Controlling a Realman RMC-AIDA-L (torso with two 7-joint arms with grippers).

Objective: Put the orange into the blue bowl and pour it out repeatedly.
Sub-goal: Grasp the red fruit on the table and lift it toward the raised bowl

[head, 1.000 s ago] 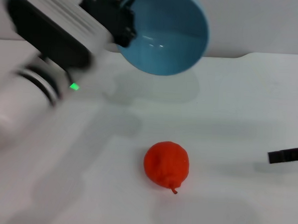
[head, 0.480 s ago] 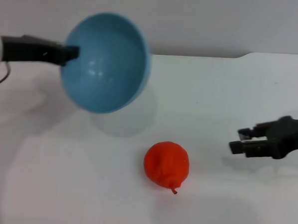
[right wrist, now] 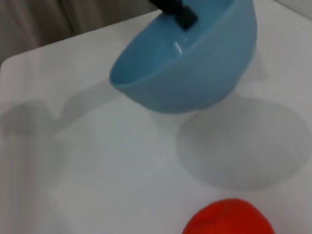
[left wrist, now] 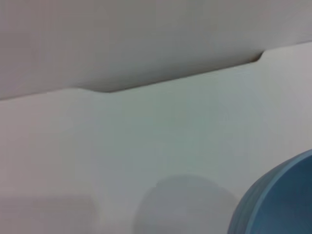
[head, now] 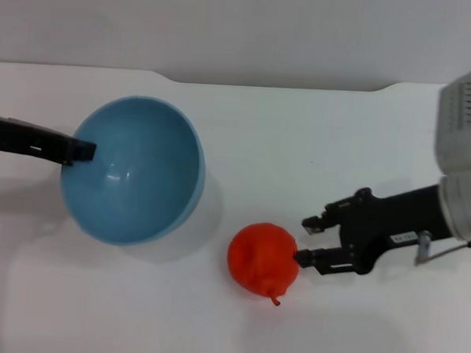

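Observation:
The red-orange orange [head: 263,259] lies on the white table, stem toward the front; it also shows in the right wrist view [right wrist: 229,218]. The light-blue bowl [head: 133,179] hangs tilted a little above the table at the left, empty, mouth facing up and toward me. My left gripper [head: 85,150] is shut on its left rim; the bowl also shows in the left wrist view [left wrist: 278,204] and the right wrist view [right wrist: 190,68]. My right gripper [head: 307,242] is open, above the orange's right side, its lower fingertip not yet touching the fruit.
The white table [head: 245,145] ends at a back edge with a raised step [head: 272,85] before a grey wall. The bowl's shadow [right wrist: 243,141] falls on the table between bowl and orange.
My left arm swung the bowl from high at the back down and left, turning its mouth upward. My right gripper came in from the right edge toward the orange. The orange has not moved.

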